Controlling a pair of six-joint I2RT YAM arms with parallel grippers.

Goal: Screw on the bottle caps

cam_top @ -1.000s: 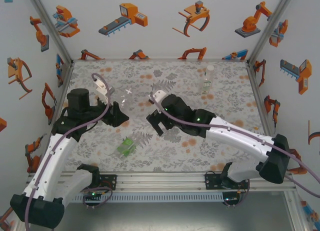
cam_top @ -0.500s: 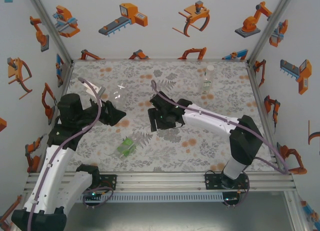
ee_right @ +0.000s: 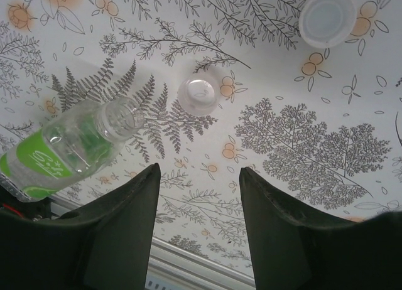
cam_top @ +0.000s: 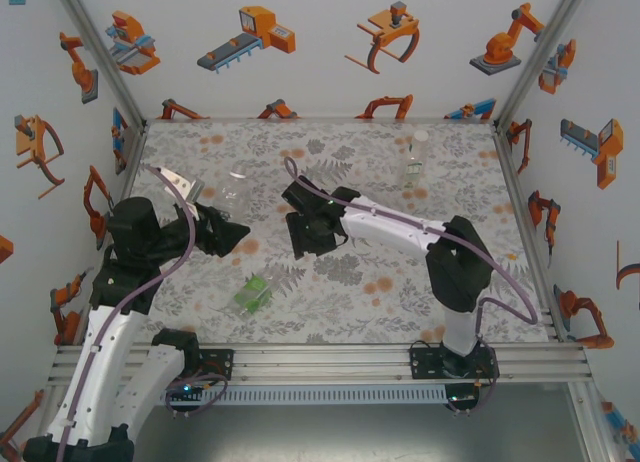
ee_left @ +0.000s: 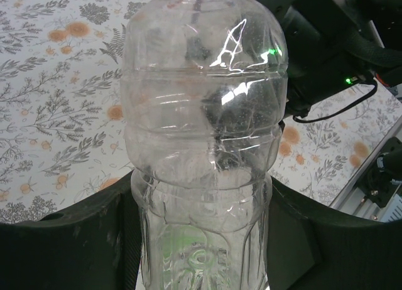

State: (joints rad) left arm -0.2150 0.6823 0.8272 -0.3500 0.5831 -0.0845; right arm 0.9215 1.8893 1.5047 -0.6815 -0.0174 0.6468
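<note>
Left tool [ee_left: 201, 252] clenches the thin, crushable clear bottle [ee_left: 204, 114] by its body; the right tool [ee_right: 198, 177], released, should pinch the light, slippery white cap [ee_right: 200, 95] by its rim.

White arms [cam_top: 95, 342] with black joints [cam_top: 455, 272], purple cables [cam_top: 190, 232].

The green bottle [ee_right: 69, 145] carries a label [ee_right: 34, 166] — its white lettering unreadable.

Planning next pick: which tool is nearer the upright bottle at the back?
Right. Right tool is left of the upright bottle, toward the bases; left tool, gripping another clear bottle, is farther left.
</note>
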